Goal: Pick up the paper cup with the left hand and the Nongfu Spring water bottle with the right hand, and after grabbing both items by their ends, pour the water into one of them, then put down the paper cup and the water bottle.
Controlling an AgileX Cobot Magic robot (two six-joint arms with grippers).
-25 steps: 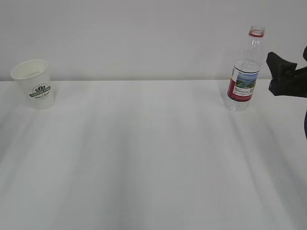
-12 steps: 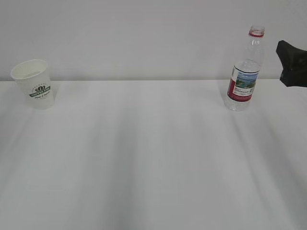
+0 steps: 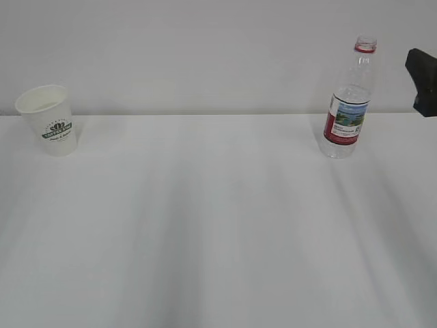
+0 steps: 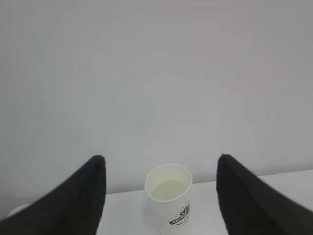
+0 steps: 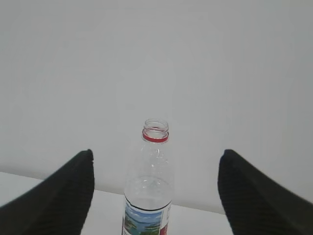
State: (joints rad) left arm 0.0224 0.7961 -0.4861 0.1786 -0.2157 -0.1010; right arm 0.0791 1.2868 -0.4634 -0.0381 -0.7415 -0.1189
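The paper cup [image 3: 48,120] stands upright at the far left of the white table, its green logo facing front. The Nongfu Spring water bottle [image 3: 348,102] stands uncapped at the back right, with clear water [image 5: 147,191] up to just above its label. My left gripper [image 4: 161,158] is open, and the cup [image 4: 169,200] sits ahead between its black fingers [image 4: 83,198], untouched. My right gripper [image 5: 157,152] is open too, and the bottle [image 5: 146,215] stands ahead between its jaws, apart from both. Only a black part of the right hand [image 3: 425,87] shows at the exterior view's right edge.
The white table [image 3: 218,225] runs back to a plain pale wall [image 3: 205,55] right behind the cup and the bottle. Nothing else stands on the table in view.
The right hand has drawn back to the right and a little upward, away from the bottle, until it almost leaves the exterior view. Cup and bottle have stayed put.
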